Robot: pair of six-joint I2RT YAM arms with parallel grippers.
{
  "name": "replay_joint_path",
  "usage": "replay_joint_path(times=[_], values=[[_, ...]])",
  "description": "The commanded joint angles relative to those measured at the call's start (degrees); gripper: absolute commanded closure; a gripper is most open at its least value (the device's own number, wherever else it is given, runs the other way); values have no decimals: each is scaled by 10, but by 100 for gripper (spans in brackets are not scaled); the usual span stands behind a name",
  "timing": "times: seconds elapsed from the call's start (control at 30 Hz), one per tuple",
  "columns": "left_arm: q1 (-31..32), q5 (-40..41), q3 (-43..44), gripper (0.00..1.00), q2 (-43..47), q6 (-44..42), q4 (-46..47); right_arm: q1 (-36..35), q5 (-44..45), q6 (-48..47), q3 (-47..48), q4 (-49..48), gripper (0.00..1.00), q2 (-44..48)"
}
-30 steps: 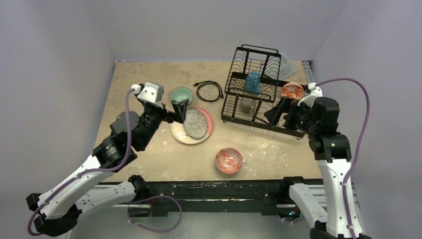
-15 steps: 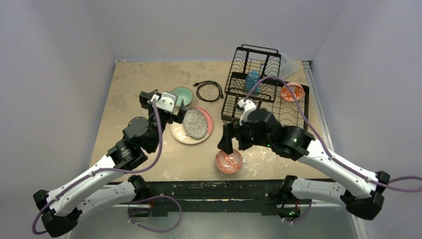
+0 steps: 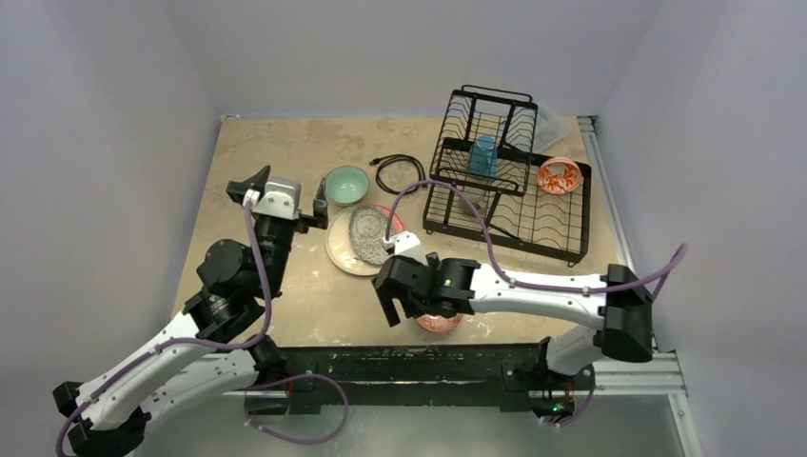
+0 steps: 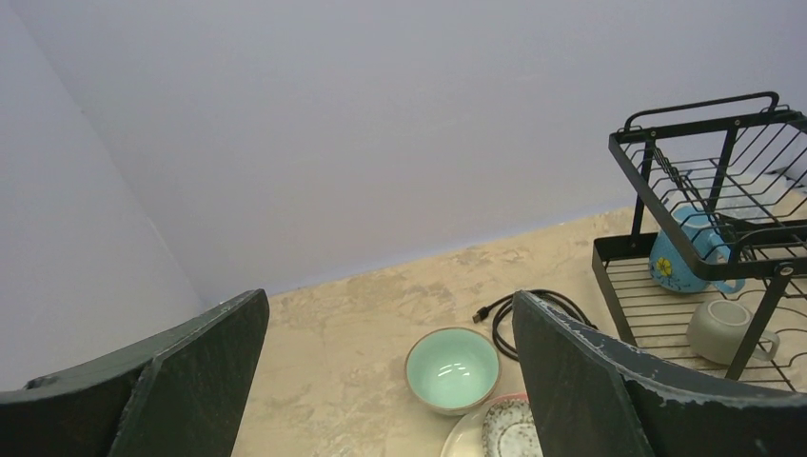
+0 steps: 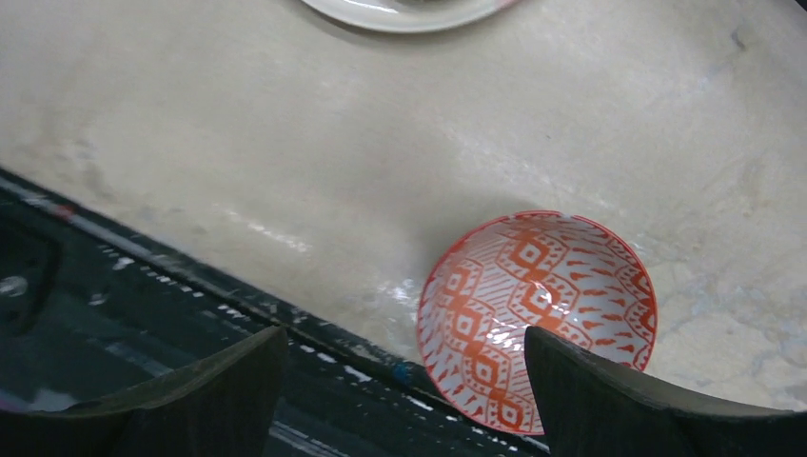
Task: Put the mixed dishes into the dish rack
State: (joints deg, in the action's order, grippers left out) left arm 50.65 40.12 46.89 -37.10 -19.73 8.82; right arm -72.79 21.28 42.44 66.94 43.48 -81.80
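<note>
Tabletop (image 3: 285,143) mottled beige, walls (image 3: 333,48) pale lavender; left gripper (image 4: 390,376) and right gripper (image 5: 404,386) gape empty.

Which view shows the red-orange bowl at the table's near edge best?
Right wrist: the bowl shows nearly all its patterned inside. From the top the right arm hides most of it; left wrist misses it.

Seen in red-orange diamond print on white: small bowl (image 5: 538,319). In plain teal: second bowl (image 4: 452,369). In speckled grey: oval dish (image 3: 364,233). In black wire: dish rack (image 3: 479,183).
</note>
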Motion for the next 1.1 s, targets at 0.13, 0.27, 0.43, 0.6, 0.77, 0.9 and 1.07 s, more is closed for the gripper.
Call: replay_joint_path(times=[0.13, 0.27, 0.43, 0.6, 0.77, 0.9, 1.07], values=[[-2, -11, -2, 2, -16, 2, 2, -2, 68, 34, 13, 14, 18, -56], [-2, -9, -2, 2, -20, 0, 1, -2, 51, 39, 9, -7, 24, -96], [-2, -12, -2, 3, -29, 0, 1, -8, 61, 57, 1, 7, 33, -123], [-2, -14, 2, 3, -35, 3, -5, -12, 57, 81, -18, 7, 42, -133], [-2, -15, 2, 3, -39, 6, -7, -13, 55, 92, -29, -7, 53, -158], [-1, -16, 1, 3, -44, 7, -8, -18, 60, 99, -22, -5, 61, -182], [-1, -16, 2, 4, -47, 7, -9, -21, 66, 106, -15, 0, 78, -200]])
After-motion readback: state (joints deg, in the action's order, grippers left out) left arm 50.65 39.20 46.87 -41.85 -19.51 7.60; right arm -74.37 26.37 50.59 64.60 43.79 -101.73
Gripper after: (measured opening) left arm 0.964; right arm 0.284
